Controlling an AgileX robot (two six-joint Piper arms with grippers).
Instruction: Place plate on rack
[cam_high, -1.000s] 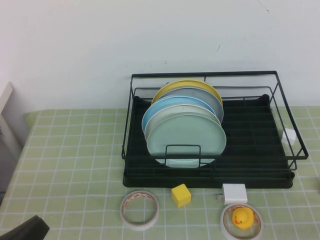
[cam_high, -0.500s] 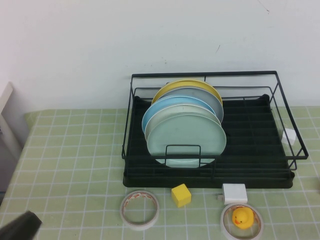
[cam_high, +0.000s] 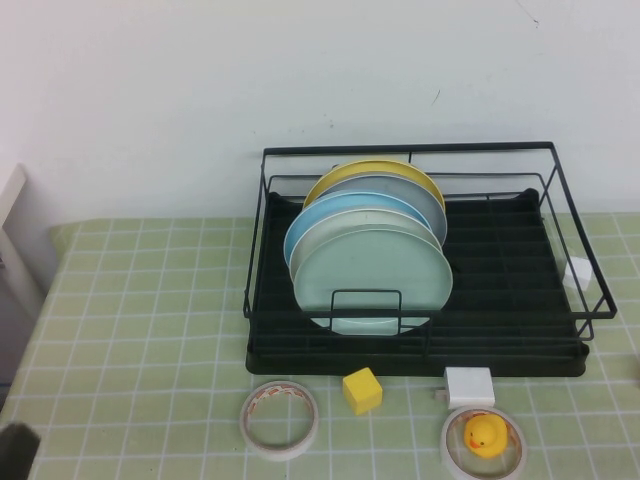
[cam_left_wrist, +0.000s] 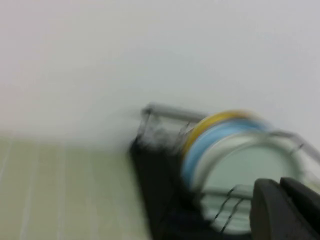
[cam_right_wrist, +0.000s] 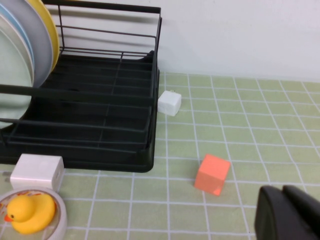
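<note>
**Plate standing in the rack, both grippers raised and clear**

The plate (cam_high: 374, 278) stands on edge in the rack (cam_high: 505, 290), frontmost of a row of upright plates, with a grey plate (cam_high: 325, 235), a blue plate (cam_high: 310, 222), another grey one and a yellow plate (cam_high: 335, 178) stacked behind it.

The left gripper (cam_left_wrist: 287, 210) sits at the near left corner of the table (cam_high: 140, 330), only a dark sliver in the high view. The rack and plate lie well ahead of it and off to its right. From its wrist camera the pale green disc fills the space just beyond the dark fingers, but the picture is smeared; those fingers are together.

The right gripper (cam_right_wrist: 290, 215) shows only in its own wrist view. Its two dark fingers sit pressed side by side, closed on nothing. Ahead of it lies an orange cube (cam_right_wrist: 212, 174), near; beyond that a small white block (cam_right_wrist: 169, 102) beside the rack's end. Off to its left sit a white adapter (cam_right_wrist: 37, 171) and a yellow duck (cam_right_wrist: 30, 212) inside a tape ring (cam_high: 483, 445).

Between the two grippers, in front of the rack, lie a yellow cube (cam_high: 362, 390) and a second tape ring (cam_high: 279, 418).
</note>
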